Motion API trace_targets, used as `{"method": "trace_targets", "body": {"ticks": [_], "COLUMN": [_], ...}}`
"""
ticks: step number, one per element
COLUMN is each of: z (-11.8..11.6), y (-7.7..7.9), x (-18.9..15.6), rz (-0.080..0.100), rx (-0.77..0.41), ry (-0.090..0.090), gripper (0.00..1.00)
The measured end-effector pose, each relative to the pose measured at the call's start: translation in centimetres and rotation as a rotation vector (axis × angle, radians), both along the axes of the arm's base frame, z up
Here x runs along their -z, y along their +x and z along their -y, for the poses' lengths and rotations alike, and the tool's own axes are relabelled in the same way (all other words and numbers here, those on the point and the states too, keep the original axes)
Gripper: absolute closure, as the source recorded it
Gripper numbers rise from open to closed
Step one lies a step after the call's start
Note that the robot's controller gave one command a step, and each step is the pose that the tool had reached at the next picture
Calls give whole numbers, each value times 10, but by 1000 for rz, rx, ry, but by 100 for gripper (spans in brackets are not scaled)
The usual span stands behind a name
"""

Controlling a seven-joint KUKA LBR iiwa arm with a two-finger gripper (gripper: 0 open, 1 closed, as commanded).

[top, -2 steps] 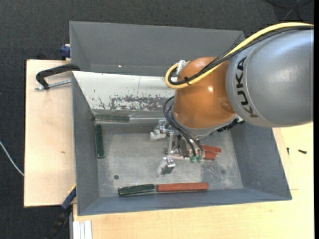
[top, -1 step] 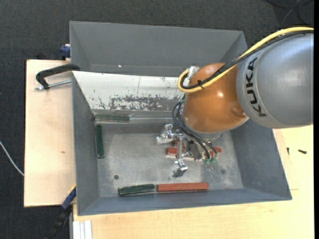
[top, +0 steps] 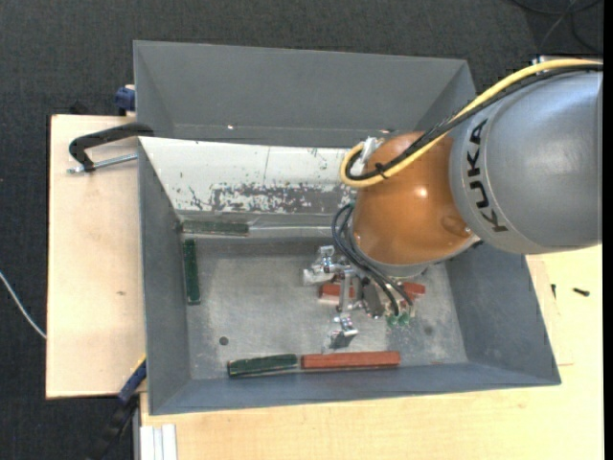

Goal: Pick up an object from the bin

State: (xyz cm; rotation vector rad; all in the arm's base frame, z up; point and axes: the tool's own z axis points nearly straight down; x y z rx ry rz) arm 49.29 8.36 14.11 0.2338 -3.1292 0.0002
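My gripper hangs low over the right-middle of the bin floor, under the orange wrist cover. Just in front of it, along the front wall, lies a long red-brown bar. A dark green bar lies end to end with it on its left. A small red piece shows right beside the gripper's metal parts, and another red piece with a small green bit lies to the right under the cover. Whether any of these touches the gripper I cannot tell.
A dark green bar lies along the left wall and another along the back wall. A small dark dot sits on the floor at the front left. The arm and its orange cover hide the bin's right-middle.
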Motion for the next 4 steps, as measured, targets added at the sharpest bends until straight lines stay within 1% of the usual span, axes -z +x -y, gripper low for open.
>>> {"method": "trace_targets", "body": {"ticks": [1, 2, 3, 4], "z": [51, 82, 82, 74], "y": [20, 38, 38, 38], "x": [28, 57, 57, -69], "rz": [5, 26, 26, 10], "rx": [-51, 57, 57, 36], "ry": [2, 7, 7, 2], "gripper": [0, 100, 100, 100]}}
